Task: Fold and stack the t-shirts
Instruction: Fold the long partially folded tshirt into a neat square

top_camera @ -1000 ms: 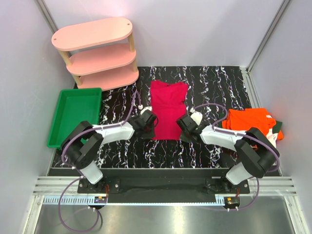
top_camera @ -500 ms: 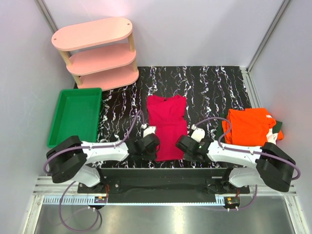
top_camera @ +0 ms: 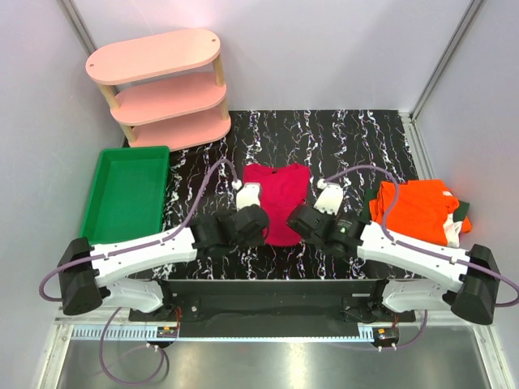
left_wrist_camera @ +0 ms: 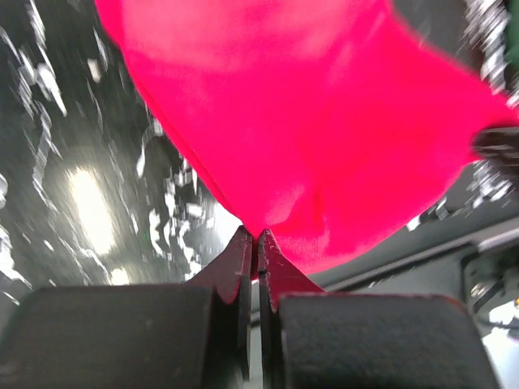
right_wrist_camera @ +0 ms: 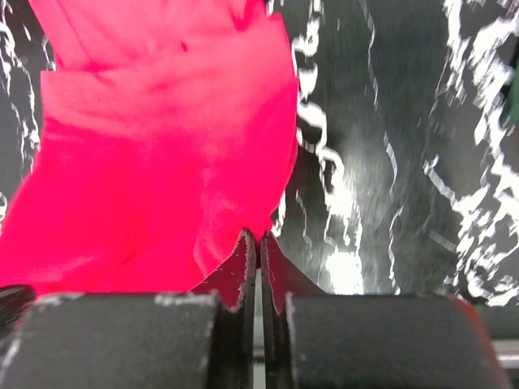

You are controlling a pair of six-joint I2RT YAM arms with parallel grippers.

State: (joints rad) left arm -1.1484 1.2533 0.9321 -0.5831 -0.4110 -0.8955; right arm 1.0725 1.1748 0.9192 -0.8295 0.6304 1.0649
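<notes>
A green tray [top_camera: 126,194] sits at the left edge of the black marbled counter [top_camera: 357,138], its long side running near to far. No shirt lies in it. Behind it stands a pink shelf [top_camera: 162,89] of three tiers.

The crimson shirt [top_camera: 277,194] is in the middle of the counter, between the two arms. Its long axis runs near to far, with the neckline at the far end and the hem toward the arm bases. The far part lies flat on the counter. The near edge is gathered at its two corners.

The left end effector [left_wrist_camera: 258,237] is clenched on the near-left corner of the crimson cloth, its fingers pressed together with the fabric pinched at their tips. The right end effector [right_wrist_camera: 259,237] is likewise clenched on the near-right corner.

At the right edge of the counter the orange shirt [top_camera: 415,207] lies in a flat, roughly square heap. It rests on a dark green shirt [top_camera: 463,212], which peeks out along its right side. Both are well apart from the crimson one.
</notes>
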